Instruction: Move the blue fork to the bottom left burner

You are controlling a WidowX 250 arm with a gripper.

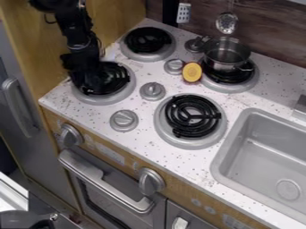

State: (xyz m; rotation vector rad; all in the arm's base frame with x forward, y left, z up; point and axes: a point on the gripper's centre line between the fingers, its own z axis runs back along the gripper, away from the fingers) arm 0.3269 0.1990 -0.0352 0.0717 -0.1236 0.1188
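1. Reference: clock directions are taken from the centre of the camera view, 12 at the top edge.
2. End effector (91,84): positioned at 10 to 11 o'clock, low over the bottom left burner (106,100), with the black arm (79,33) entering from 11 o'clock. How far it is open, and whether it holds anything, cannot be told.
3. Blue fork: location cannot be told.
4. Top left burner (147,40): located at 12 o'clock, black coil in a grey pan.
5. Top right burner (244,85): located at 2 o'clock, carrying a metal pot (222,61).
6. Round yellow item (192,72): located at 1 o'clock, beside the pot.
7. Bottom right burner (191,117): located just off centre, toward 3 to 4 o'clock.
8. Grey knob (124,120): located at 8 to 9 o'clock on the speckled worktop (71,104).
9. Grey sink (266,156): set into the worktop at 4 o'clock.
10. Slotted spoon (226,22): hanging at 1 o'clock against the dark back wall.
11. Oven door handle (108,182): fitted at 7 o'clock, below the front edge.
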